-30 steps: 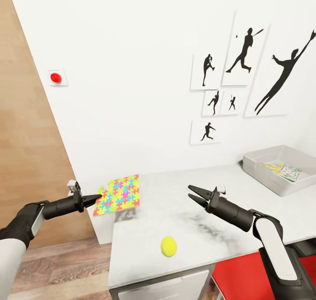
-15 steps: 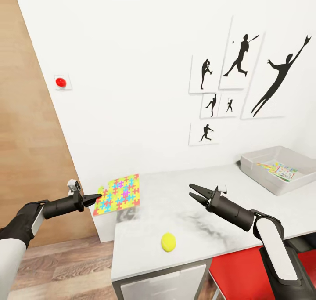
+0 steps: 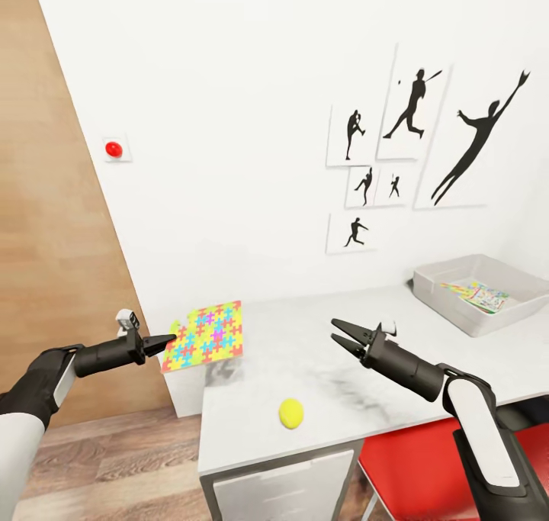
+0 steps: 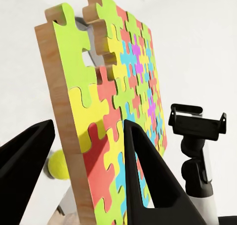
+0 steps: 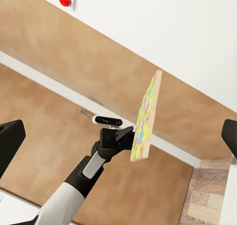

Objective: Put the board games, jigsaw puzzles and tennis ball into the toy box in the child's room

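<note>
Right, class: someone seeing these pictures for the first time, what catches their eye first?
The bright jigsaw puzzle, held off the table's left end by the left gripper. Then the yellow tennis ball near the table's front edge, and the black baseball silhouettes on the white wall.

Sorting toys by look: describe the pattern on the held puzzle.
Interlocking green, yellow, red, blue and purple pieces on the puzzle; left wrist view.

Jigsaw puzzle (image 4: 116, 111): matt multicolour printed face over a plain wood-grain edge, like plywood; worktop (image 3: 320, 368) smooth, pale grey-white, mottled like stone, faint sheen. Tennis ball (image 3: 290, 413) matt yellow-green, toy box (image 3: 442, 303) smooth pale grey plastic look, left tool (image 3: 165, 343) and right tool (image 3: 339, 336) matt black plastic or metal, cannot tell which. Floor (image 3: 114, 467) wood plank with visible grain, wall (image 3: 229, 124) flat matt white, chair (image 3: 412, 467) smooth red.
</note>
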You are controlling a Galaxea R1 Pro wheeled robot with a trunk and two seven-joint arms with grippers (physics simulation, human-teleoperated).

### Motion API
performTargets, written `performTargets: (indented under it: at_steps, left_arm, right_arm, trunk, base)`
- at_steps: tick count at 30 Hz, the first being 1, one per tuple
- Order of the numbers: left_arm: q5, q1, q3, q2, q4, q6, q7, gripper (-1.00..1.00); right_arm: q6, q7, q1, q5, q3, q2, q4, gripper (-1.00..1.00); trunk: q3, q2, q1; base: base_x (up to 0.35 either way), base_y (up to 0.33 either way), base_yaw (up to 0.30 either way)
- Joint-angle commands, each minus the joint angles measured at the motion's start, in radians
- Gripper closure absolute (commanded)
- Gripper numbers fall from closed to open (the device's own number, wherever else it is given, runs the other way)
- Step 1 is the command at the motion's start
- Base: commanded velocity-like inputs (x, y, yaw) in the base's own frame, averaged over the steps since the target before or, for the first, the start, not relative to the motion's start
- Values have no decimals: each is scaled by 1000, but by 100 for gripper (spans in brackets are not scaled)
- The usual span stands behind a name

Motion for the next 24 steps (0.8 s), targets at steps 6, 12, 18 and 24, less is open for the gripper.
performTargets:
  at_steps: [6,12,18,24]
  left_arm:
    - [0,-1,-1,0,0,11,-4,100]
    - [0,-1,-1,1,0,11,-4,100]
    - [0,-1,-1,2,0,11,-4,100]
    - [0,-1,-1,1,0,10,-4,100]
  right_arm:
    - [3,7,-1,8,-4,0,0,-100]
    - [5,5,-1,9,-3,-3,1,-100]
    - [7,-33,-1,10,-3,-9,0,-100]
    - [15,-222,-8,7,0,-5,0,-100]
  trunk:
    - [18,41,-23]
    - [36,83,-46]
    - [55,125,-69]
    - [74,167,-92]
  base:
    - [-2,0,0]
    - [0,0,0]
    - [0,0,0]
    - [0,0,0]
